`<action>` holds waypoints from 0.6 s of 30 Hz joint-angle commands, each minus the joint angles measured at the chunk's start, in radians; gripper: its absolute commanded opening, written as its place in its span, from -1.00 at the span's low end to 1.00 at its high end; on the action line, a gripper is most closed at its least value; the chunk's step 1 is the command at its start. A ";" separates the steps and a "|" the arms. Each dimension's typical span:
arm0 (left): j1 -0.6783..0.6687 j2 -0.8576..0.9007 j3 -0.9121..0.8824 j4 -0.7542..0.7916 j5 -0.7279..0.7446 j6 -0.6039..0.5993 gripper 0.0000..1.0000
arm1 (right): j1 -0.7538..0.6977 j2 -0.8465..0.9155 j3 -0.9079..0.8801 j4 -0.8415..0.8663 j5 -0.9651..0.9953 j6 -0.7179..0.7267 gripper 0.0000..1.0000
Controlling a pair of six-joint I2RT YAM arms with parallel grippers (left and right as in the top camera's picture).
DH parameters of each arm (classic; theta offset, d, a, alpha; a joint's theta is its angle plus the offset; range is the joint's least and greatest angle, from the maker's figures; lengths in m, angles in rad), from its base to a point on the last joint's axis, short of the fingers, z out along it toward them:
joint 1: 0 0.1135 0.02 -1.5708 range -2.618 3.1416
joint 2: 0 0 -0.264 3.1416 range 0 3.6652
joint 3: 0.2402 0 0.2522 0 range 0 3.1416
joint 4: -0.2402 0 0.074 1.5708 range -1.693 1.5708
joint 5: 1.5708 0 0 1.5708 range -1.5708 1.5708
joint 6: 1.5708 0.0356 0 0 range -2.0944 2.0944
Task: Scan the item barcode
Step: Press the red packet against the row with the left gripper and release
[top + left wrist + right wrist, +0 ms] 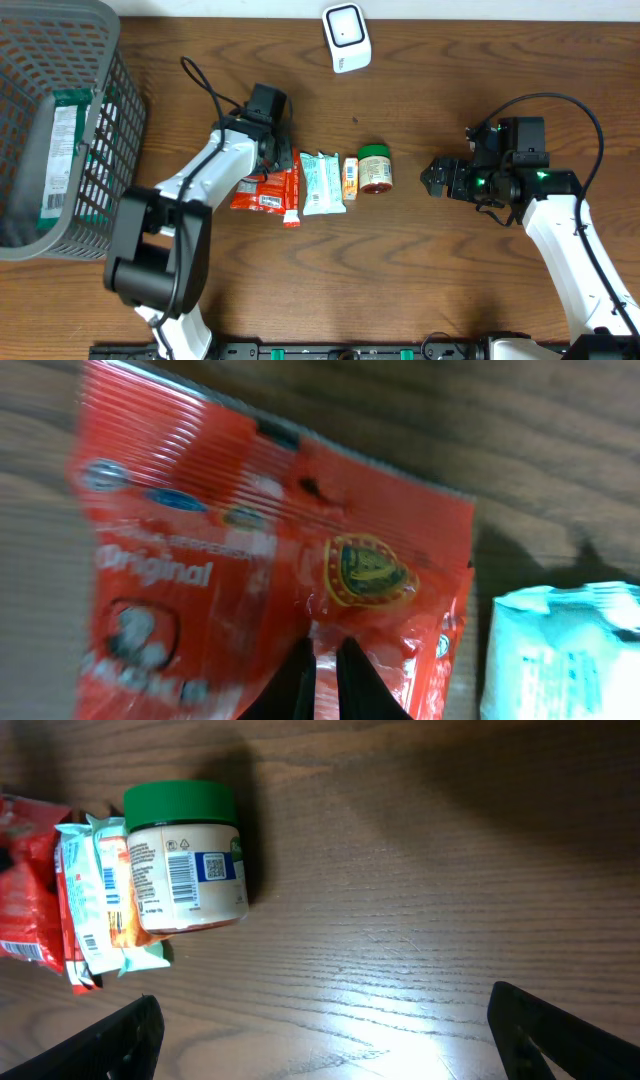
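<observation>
On the worktop (420, 290), the left pincer (325, 652) is shut and empty above the red packet (270, 560), the right pincer (436, 178) gapes empty, scanner (347, 38) not yet reached.

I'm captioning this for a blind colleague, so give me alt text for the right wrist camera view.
A green-lidded jar lies on its side on a wooden table, its barcode facing the camera, with a row of snack packets beside it. The right gripper hangs open above bare wood, holding nothing.
</observation>
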 commanded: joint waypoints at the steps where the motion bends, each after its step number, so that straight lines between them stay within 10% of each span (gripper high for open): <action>1: -0.003 0.062 -0.016 -0.003 0.026 0.004 -0.78 | 0.011 -0.001 0.014 0.000 -0.008 0.006 0.98; 18: 0.018 -0.194 0.037 -0.166 0.026 0.058 -0.59 | 0.011 -0.001 0.014 -0.001 -0.008 0.006 0.99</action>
